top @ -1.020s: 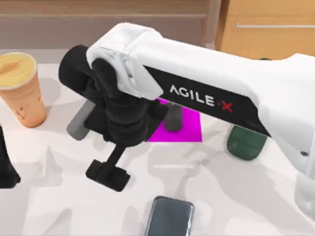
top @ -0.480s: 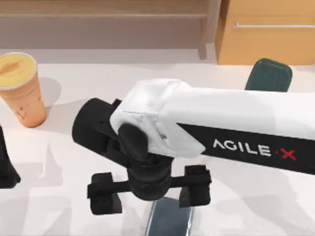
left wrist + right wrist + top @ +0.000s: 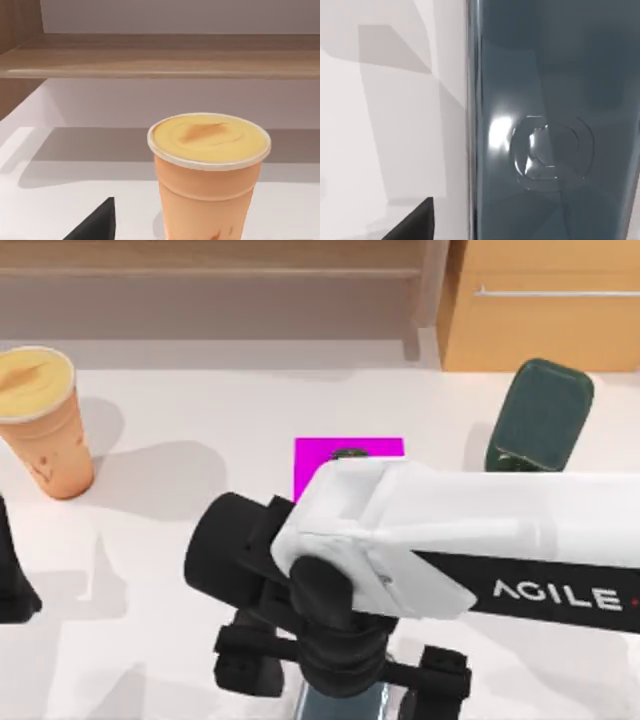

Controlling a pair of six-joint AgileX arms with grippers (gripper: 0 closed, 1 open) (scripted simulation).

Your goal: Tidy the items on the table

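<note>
Right gripper (image 3: 345, 680) spread wide, straddling the smartphone (image 3: 340, 702) on the table (image 3: 150, 570), presumably to clamp its long edges.

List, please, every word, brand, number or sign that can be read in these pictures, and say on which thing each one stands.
"AGILE": white letters on the black band along the right arm, running toward the top view's right edge; whatever follows is cut off there.
The paper cup has faint darker marks on its side, which cannot be read.
The smartphone carries a round embossed mark, with no letters I can read.
</note>
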